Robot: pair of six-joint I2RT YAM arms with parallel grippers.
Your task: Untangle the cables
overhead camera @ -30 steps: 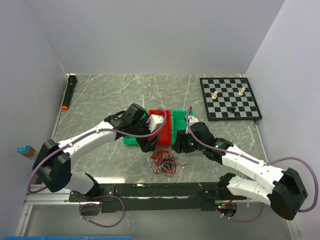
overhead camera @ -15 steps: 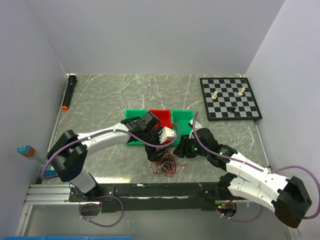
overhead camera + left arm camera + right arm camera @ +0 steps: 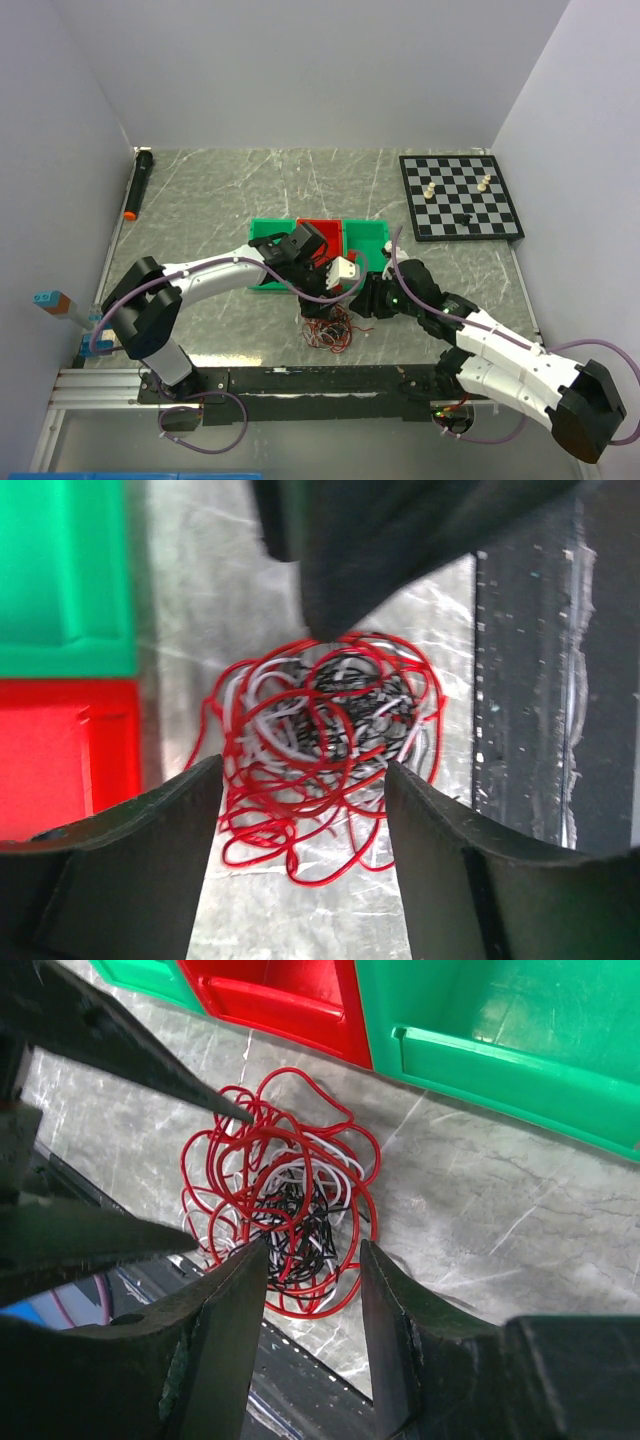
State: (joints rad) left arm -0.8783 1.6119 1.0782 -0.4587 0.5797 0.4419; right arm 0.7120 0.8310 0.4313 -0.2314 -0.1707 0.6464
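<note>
1. grey marbled table (image 3: pixel 200 200) under pale walls. the cables (image 3: pixel 328 328) lie on it as one tangle of red, white and black, just on the near side of the green and red bins (image 3: pixel 268 232) and between the two arms.
2. in the last second the left gripper (image 3: pixel 322 298) has swung off the bins and come down toward the tangle. the right gripper (image 3: pixel 362 300) has edged a little closer from the other side.
3. the tangle itself looks unmoved. it sits on the same spot in the same loose round shape.
4. both grippers are open and hold nothing. in the left wrist view the jaws are spread with the tangle showing in the gap. in the right wrist view the fingers stand apart over its near edge, with the other arm's dark fingertip at a red loop.
5. my judgement is that the approach is about done but the untangling has not begun, as all three colours are still knotted together. the next move probably needs each gripper to pinch a different strand. closing on the whole clump would only drag it along.
</note>
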